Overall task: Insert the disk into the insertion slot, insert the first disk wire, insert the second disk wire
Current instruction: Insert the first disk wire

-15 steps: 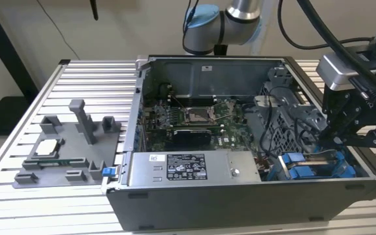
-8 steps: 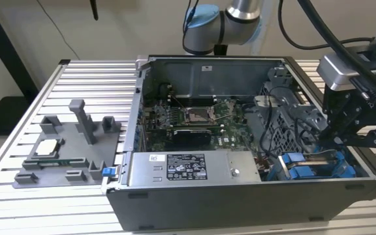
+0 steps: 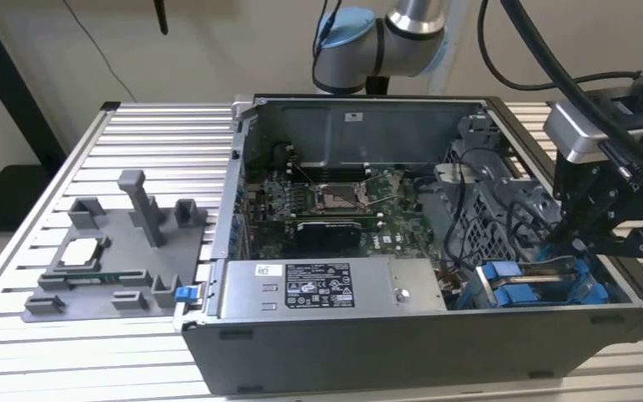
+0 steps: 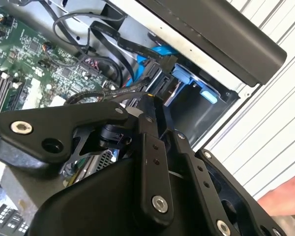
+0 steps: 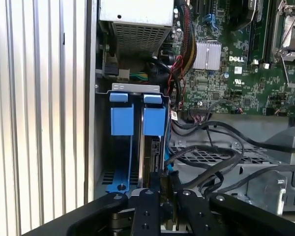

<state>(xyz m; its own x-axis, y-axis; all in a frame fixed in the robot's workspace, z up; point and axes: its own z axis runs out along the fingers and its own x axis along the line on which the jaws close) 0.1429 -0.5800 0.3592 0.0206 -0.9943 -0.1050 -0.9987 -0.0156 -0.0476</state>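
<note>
Grey sheet-metal computer case (image 3: 411, 335) lies open on a ribbed aluminium worktop (image 3: 154, 134), its green motherboard (image 3: 333, 201) exposed inside; a grey labelled power-supply box (image 3: 321, 289) sits along the case wall nearest the exterior view; just to the exterior view's right of that box is the grey metal drive bay with bright blue plastic rails and tabs (image 3: 506, 293); the black robot tool (image 3: 562, 239) reaches down into the case at this bay, coming from the exterior view's right; in the first wrist view the tool (image 5: 169, 191) hangs over the bay (image 5: 135, 88), where two blue tabs stand side by side; the flat hard drive in its bright blue plastic carrier (image 5: 150, 152) sits on edge in the bay beneath one of those tabs, showing as a narrow dark strip, with a bare blue rail just beside it; the tool is clenched, but whether it grips anything cannot be told; in the second wrist view a thin bright blue wire (image 4: 155, 50) curves down to a black plug near the bay; black cables (image 5: 221, 129) loop across a perforated grey cage (image 5: 194, 157) beside the bay; on the worktop, well apart at the exterior view's left, a grey plastic fixture tray (image 3: 110, 276) carries a square silver processor (image 3: 81, 251); part of a person's hand (image 4: 282, 196) shows over the worktop outside the case in the second wrist view.
</note>
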